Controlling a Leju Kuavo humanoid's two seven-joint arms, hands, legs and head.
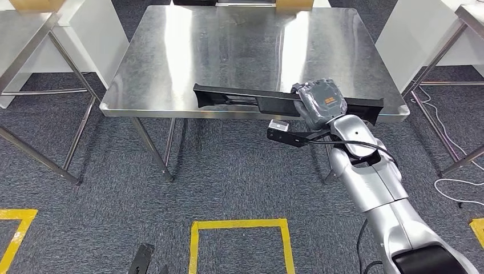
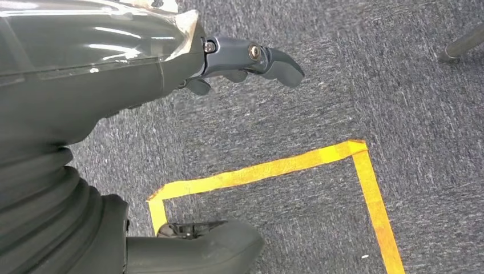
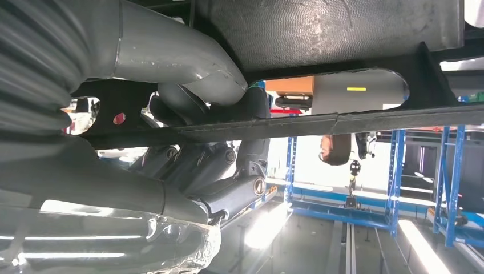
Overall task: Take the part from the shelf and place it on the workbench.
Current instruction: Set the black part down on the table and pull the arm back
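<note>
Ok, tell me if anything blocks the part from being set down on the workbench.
Nothing visible does. The right hand holds the long black part over the near edge of the workbench, and the steel top beyond it is bare.

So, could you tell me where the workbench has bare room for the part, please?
The workbench is bare behind the long black part, up to the far edge. Only the near edge is crowded, where the right hand holds the part.
</note>
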